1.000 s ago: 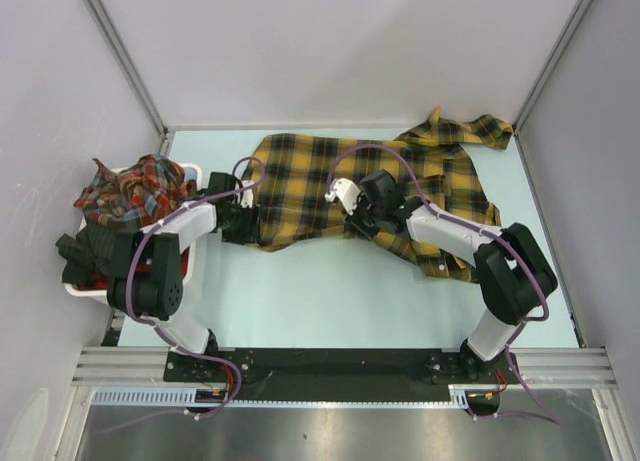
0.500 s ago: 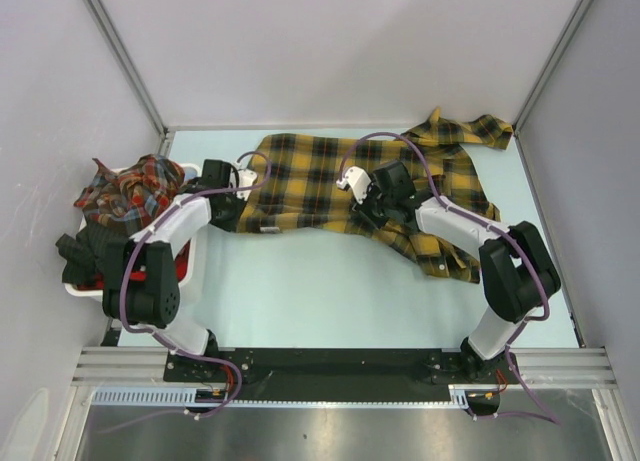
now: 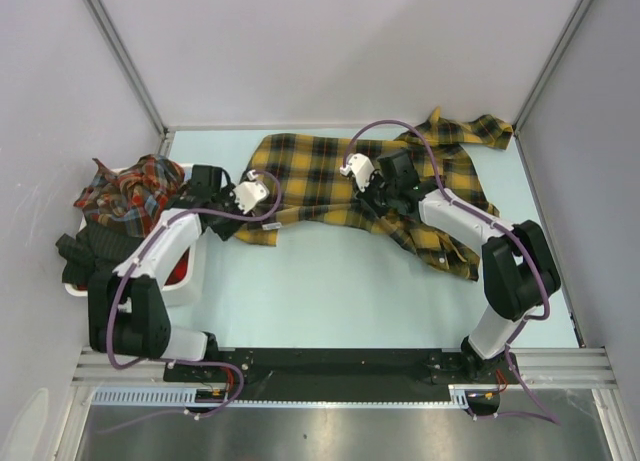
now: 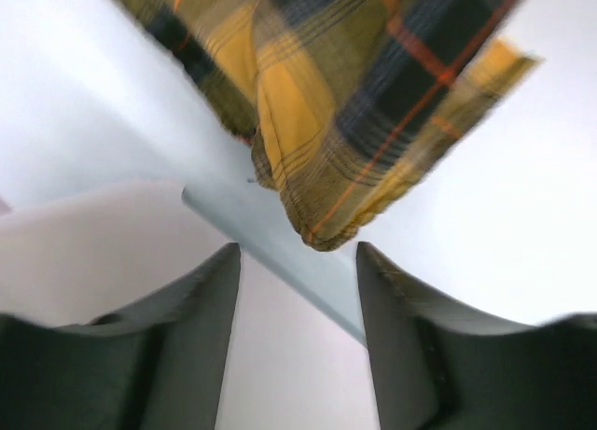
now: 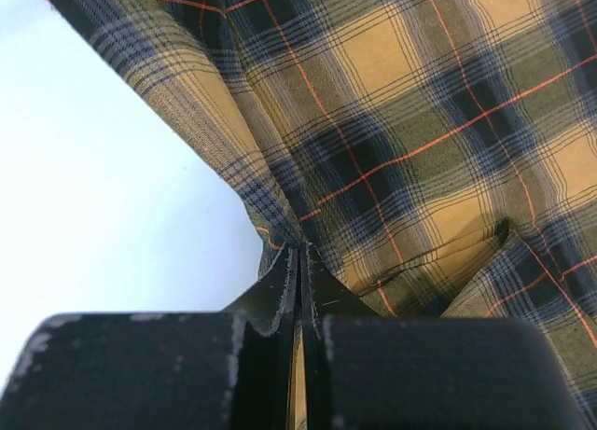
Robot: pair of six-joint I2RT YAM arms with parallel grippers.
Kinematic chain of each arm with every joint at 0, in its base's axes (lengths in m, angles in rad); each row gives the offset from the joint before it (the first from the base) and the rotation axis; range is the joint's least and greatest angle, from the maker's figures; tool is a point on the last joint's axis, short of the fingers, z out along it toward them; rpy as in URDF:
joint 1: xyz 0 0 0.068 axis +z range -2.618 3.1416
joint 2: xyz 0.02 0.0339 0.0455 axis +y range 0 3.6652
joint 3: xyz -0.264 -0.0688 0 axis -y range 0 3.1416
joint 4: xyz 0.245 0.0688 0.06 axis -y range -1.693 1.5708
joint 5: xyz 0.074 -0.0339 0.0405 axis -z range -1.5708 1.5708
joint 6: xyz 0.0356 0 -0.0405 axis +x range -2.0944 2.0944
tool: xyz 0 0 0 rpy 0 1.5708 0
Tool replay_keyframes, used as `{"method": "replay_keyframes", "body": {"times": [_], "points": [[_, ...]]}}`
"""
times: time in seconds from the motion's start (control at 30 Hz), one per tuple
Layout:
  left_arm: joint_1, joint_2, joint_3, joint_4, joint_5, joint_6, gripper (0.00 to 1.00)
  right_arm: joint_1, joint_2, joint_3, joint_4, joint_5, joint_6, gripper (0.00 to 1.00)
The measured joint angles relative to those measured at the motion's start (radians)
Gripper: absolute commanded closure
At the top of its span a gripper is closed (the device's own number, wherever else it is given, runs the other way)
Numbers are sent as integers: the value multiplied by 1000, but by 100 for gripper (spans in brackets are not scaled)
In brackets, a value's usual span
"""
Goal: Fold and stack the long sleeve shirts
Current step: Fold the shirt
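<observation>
The mustard-yellow plaid long sleeve shirt (image 3: 330, 176) lies spread across the back of the table, one sleeve bunched at the back right. My left gripper (image 3: 258, 199) is at the shirt's near left corner. In the left wrist view it (image 4: 298, 253) is open and empty, and the shirt corner (image 4: 345, 122) hangs just beyond the fingertips. My right gripper (image 3: 375, 191) is over the middle of the near hem. In the right wrist view it (image 5: 300, 253) is shut on a pinch of the shirt (image 5: 420, 104). Red-toned plaid shirts (image 3: 135, 186) are heaped at the left.
A white basket (image 3: 195, 271) stands at the table's left edge, holding the red plaid shirts and dark clothing (image 3: 85, 251). Grey walls close in the table at the left, back and right. The light blue tabletop (image 3: 330, 281) lies bare in front of the shirt.
Both grippers moved toward the back, the right one carrying the shirt's near hem away from the front. The left gripper stands open with the corner just off its fingertips.
</observation>
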Motion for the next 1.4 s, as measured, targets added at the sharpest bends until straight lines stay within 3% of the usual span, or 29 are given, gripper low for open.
{"method": "replay_keyframes", "body": {"times": [0.13, 0.17, 0.33, 0.5, 0.7, 0.87, 1.13, 1.4], "points": [[-7, -93, -31, 4, 144, 34, 26, 0, 1, 2, -4, -4, 6, 100], [-13, -113, -45, 21, 165, 35, 19, 0, 2, 2, -6, -4, 8, 100], [-120, -211, -198, 151, 217, 42, 17, -1, 9, 2, -8, -6, 13, 100], [-262, -216, -388, 357, 104, 41, 21, -6, 11, 2, -8, -12, 17, 100], [-266, -194, -436, 608, -25, 64, 26, -18, 11, 2, -9, -26, 17, 100], [-265, -160, -455, 748, -84, 130, 39, -20, 11, 2, -10, -31, 17, 100], [-197, -92, -447, 685, -86, 227, 20, -26, 11, 4, -12, -41, 17, 100], [-214, -224, -439, 610, 43, 202, 16, -28, 11, 4, -14, -47, 17, 100]]}}
